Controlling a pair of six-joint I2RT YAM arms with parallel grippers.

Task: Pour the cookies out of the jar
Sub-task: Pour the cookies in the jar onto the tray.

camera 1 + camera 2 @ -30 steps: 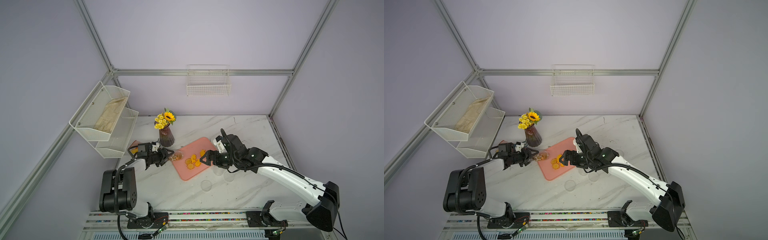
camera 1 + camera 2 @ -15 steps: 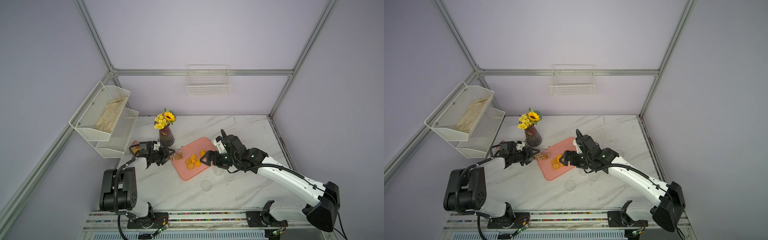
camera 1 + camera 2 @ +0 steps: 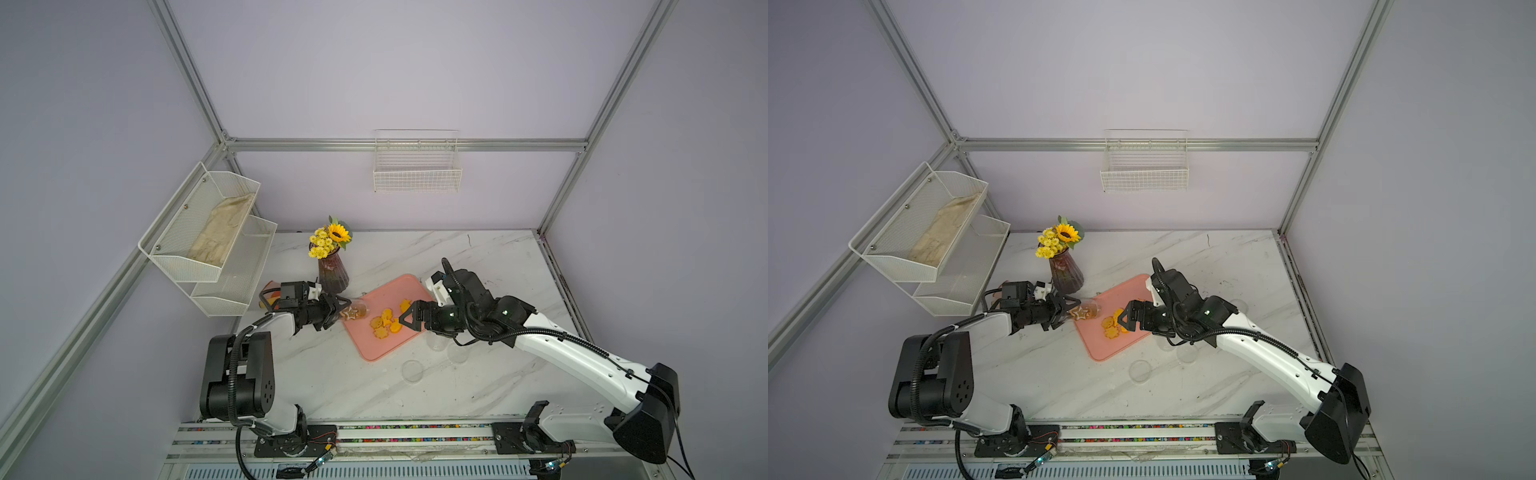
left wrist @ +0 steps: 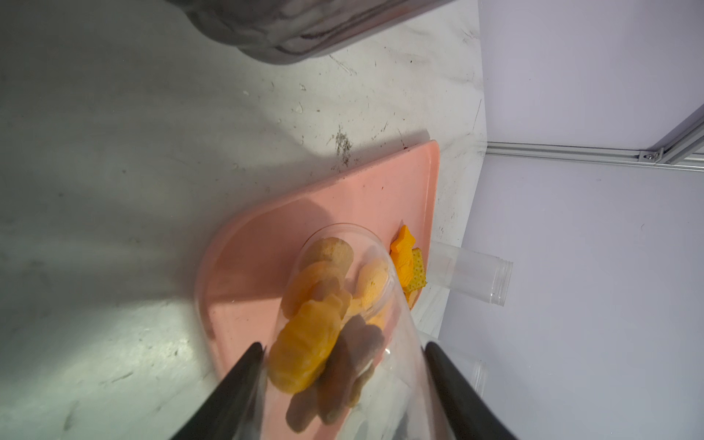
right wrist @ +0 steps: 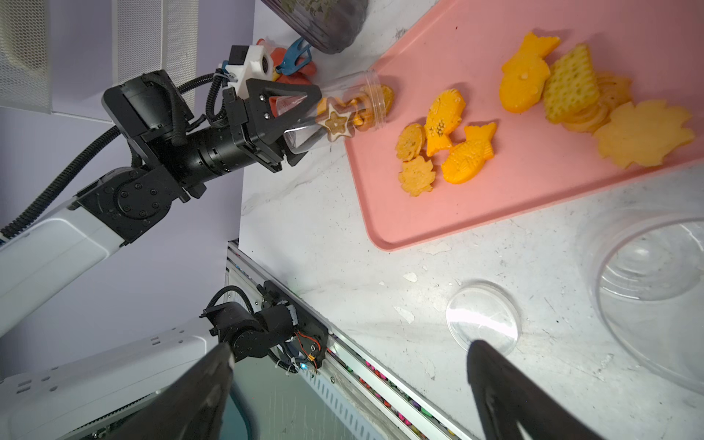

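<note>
Left gripper [image 3: 337, 311] clamped on clear plastic jar [image 5: 365, 91], tipped mouth-first over flat pink tray [image 5: 419, 224] for spilling. Small orange-brown cookies [image 4: 304, 350] partly inside, partly on tray. Right gripper [image 3: 405, 321] spread, empty, nearby.

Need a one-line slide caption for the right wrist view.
Left gripper holds the clear plastic jar tilted over the pink tray's edge; orange shaped cookies lie spilled, more inside.

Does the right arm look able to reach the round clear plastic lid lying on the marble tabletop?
Probably yes: the right gripper hangs open and empty close by the round clear plastic lid, which lies uncovered on the marble tabletop.
</note>
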